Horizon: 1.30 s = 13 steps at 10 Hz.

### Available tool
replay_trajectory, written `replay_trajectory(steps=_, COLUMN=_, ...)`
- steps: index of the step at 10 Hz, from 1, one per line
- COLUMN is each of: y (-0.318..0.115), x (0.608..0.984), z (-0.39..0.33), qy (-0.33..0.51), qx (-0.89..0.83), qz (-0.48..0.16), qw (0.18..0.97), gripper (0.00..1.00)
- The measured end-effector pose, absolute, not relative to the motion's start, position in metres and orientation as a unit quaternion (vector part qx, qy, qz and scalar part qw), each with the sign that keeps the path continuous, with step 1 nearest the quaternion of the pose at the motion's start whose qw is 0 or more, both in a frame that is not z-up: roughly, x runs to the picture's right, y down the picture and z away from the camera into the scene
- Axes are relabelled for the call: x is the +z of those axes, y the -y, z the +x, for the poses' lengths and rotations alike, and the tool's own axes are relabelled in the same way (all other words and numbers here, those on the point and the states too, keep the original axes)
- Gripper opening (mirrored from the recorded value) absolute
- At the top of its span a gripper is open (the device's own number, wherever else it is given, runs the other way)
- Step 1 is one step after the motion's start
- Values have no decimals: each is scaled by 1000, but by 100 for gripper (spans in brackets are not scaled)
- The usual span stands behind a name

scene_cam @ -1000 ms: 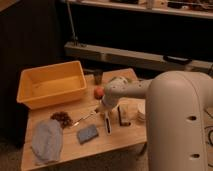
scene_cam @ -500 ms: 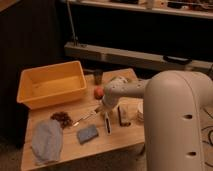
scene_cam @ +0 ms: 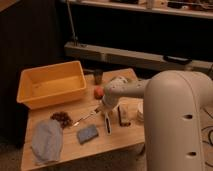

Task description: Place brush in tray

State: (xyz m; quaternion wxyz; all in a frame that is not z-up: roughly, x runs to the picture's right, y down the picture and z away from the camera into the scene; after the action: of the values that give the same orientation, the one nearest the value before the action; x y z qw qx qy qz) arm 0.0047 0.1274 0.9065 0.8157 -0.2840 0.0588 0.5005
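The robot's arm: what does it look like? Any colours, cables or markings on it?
The arm is smooth, rounded and off-white, a thick tube joining a big bulbous shell that carries two small dark dots. No cables or lettering show. The end effector, over the wooden table near the brush, looks pale like the arm.

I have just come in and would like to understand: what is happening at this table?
A one-armed robot is working at a wooden table. Its tool is low over the table, close to the far end of the brush. The brush lies flat between a fork and a dark block. I cannot tell whether the tool touches it. The tray stands at the table's far left, and the brush is not yet in it.
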Motion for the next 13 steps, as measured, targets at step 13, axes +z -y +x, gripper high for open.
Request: replay_trajectory(steps=13, y=-112, x=881, z=12, qy=-7, qx=507, qz=-292, qw=811, gripper=0)
